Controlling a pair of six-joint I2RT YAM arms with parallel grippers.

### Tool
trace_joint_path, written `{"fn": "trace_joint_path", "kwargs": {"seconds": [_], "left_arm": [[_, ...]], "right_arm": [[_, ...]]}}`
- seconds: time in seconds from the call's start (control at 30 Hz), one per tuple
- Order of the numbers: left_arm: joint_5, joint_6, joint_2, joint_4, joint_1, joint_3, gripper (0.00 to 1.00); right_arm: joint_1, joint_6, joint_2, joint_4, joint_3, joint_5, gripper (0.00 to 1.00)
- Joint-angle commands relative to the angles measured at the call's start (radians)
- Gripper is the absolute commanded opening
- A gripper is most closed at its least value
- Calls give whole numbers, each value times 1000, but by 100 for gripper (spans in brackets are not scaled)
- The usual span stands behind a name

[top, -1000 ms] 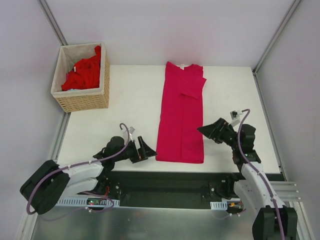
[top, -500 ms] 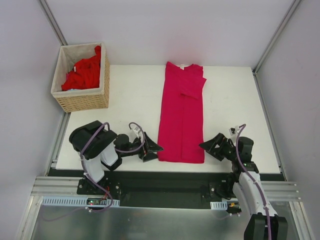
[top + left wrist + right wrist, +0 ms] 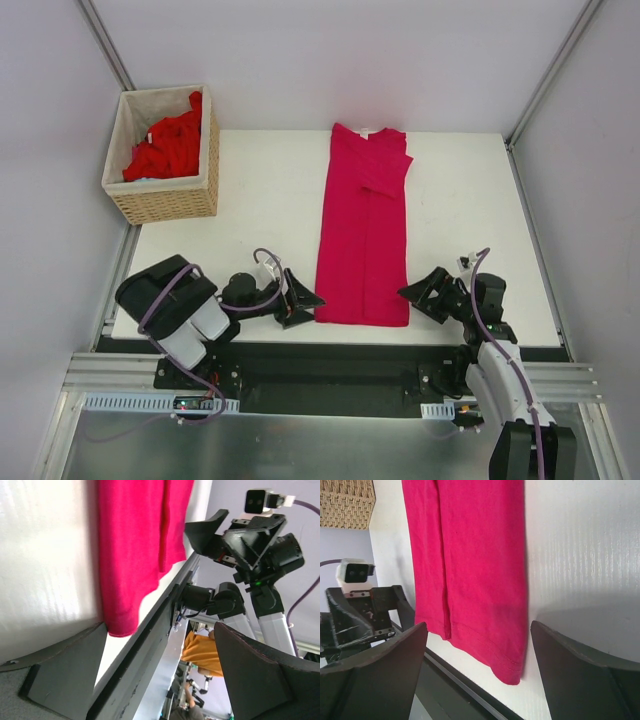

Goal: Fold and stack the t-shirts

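With the crimson shirt (image 3: 362, 240) lying as a long strip on the bench (image 3: 250, 220) and our left pincer (image 3: 300, 300) and right pincer (image 3: 415, 290) both released beside the shirt's near corners, we should pinch both corners together, low, so the fold lands square.
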Motion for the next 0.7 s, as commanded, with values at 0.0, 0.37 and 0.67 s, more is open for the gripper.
{"fn": "trace_joint_path", "kwargs": {"seconds": [0.0,0.37,0.67], "left_arm": [[-46,46,-206,23,-14,-240,88],[-135,182,-1028,-984,26,-139,93],[-144,209,-851,-910,9,-138,91]], "right_arm": [[-7,-14,-11,7,23,-15,89],[-7,-11,0,17,17,-22,88],[-7,-8,-16,17,13,-28,89]]}}
